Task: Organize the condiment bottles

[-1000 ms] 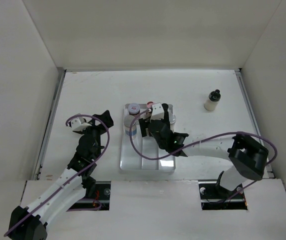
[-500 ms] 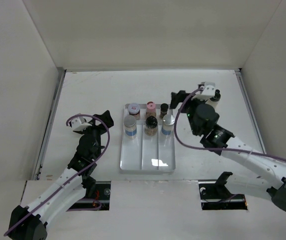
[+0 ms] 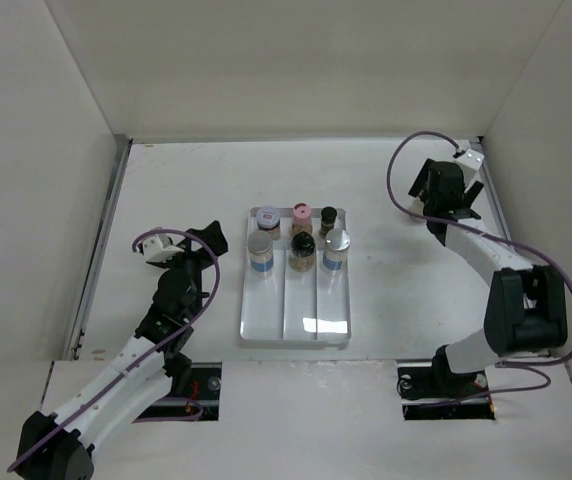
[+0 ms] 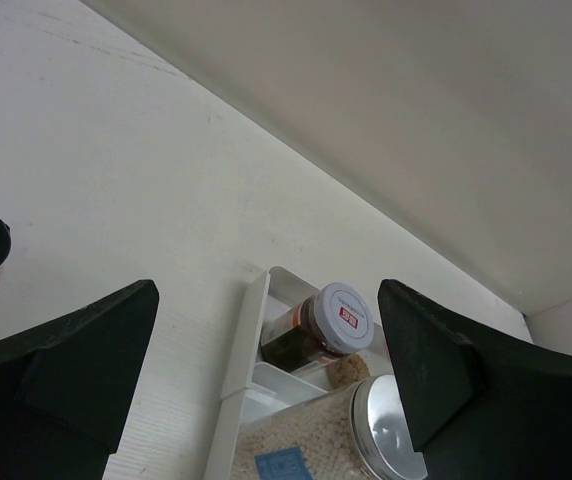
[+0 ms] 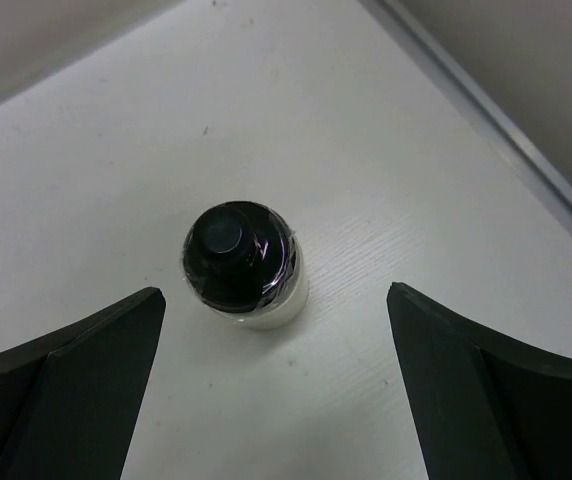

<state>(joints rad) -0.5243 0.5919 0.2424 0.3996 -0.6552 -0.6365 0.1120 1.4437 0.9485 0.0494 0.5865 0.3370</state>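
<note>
Arms flanking a clear tray (image 3: pixel 296 308) on a white desk (image 3: pixel 186 180).
Right arm (image 3: pixel 481 250) stretches far out, right gripper (image 5: pixel 273 296) pointing forward and slightly down, jaws wide apart, a black-capped white bottle (image 5: pixel 238 262) upright between them, untouched. Left arm (image 3: pixel 171 300) is bent, left gripper (image 4: pixel 267 292) spread wide, empty; six bottles (image 3: pixel 303 250) stand in the tray just ahead of it.

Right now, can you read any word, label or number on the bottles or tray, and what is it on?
Nothing can be read outright.
Too blurred to read: the print on the red-marked cap of the dark bottle, left wrist view.
Too blurred: the blue label on the jar beside it.
Too small: the blue labels on the two silver-capped jars, top view.
No lettering shows on the black-capped bottle, right wrist view.
</note>
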